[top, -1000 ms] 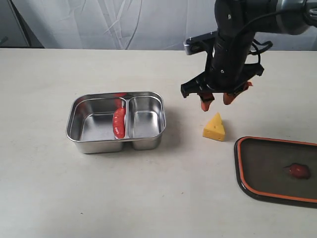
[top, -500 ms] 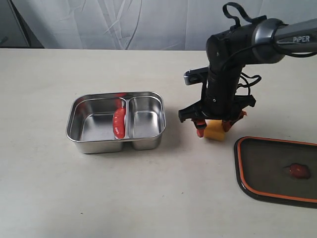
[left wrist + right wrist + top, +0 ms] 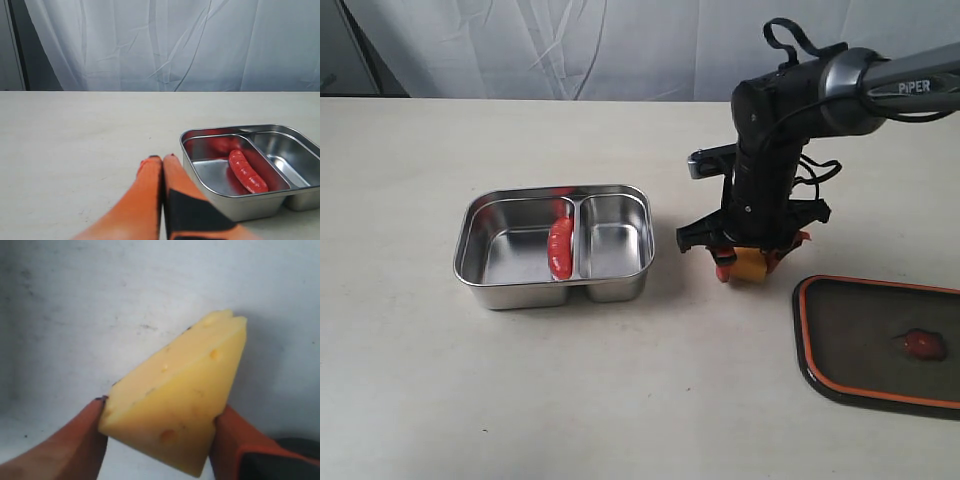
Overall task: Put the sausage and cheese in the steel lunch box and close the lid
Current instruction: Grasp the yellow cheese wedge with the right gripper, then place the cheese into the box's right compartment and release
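Largest of all, a pale matte beige tabletop [image 3: 420,400], bare and faintly scuffed, backed by a creased white curtain [image 3: 570,45] with a darker strip at its left edge. On the right of the exterior view, one black jointed arm [image 3: 790,100] bent down to the table. Near the right edge, one dark smoky translucent rectangular lid [image 3: 850,335], orange-rimmed, lying flat, with a small orange round valve [image 3: 921,345]. Left of centre, one shiny stainless-steel lunch box [image 3: 520,292], two compartments, open. In the larger compartment, against the divider, one glossy red curved toy sausage [image 3: 560,248]. Just right of the box, down at the tabletop, one yellow-orange triangular toy cheese wedge [image 3: 752,267], shallow-holed, pinched on both sides by the orange fingers [image 3: 70,445] of the right gripper [image 3: 750,268]. Well above the table, the left gripper [image 3: 162,161], orange tips pressed together, holding nothing.
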### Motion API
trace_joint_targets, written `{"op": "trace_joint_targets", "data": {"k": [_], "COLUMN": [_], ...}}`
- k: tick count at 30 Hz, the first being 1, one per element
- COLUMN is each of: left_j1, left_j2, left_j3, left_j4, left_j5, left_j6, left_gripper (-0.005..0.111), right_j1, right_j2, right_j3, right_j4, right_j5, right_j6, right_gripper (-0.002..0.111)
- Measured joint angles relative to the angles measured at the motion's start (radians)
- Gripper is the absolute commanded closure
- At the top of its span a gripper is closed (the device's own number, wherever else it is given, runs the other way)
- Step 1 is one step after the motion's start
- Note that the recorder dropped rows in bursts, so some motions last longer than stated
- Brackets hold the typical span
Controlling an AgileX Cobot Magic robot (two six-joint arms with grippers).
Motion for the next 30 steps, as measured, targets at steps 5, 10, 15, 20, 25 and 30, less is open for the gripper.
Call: {"op": "trace_joint_targets", "data": {"k": [5,10,15,20,25,30], "left_j1": [0.000,0.000,0.000,0.000,0.000,0.000], "left_j2": [0.000,0.000,0.000,0.000,0.000,0.000], "left_j3": [0.000,0.000,0.000,0.000,0.000,0.000], "left_j4": [0.000,0.000,0.000,0.000,0.000,0.000], "left_j5": [0.000,0.000,0.000,0.000,0.000,0.000], "left_j6": [0.000,0.000,0.000,0.000,0.000,0.000], "left_gripper": [0.107,0.107,0.107,0.107,0.107,0.107], "right_j1": [0.000,0.007,0.080,0.161,0.186,0.190], "right_j2": [-0.083,-0.194,-0.244,-0.206,-0.133,-0.089], "right_j3": [0.001,0.001,0.001,0.001,0.001,0.001], "right_j4": [0.002,0.009,0.157,0.238,0.241,0.248], "right_j5": [-0.019,-0.059,-0.167,-0.212,-0.252,-0.313], "right_j6": [-0.002,-0.034,-0.286,-0.413,-0.429,-0.432], "right_gripper": [0.109,0.109,0.109,0.109,0.109,0.109]}}
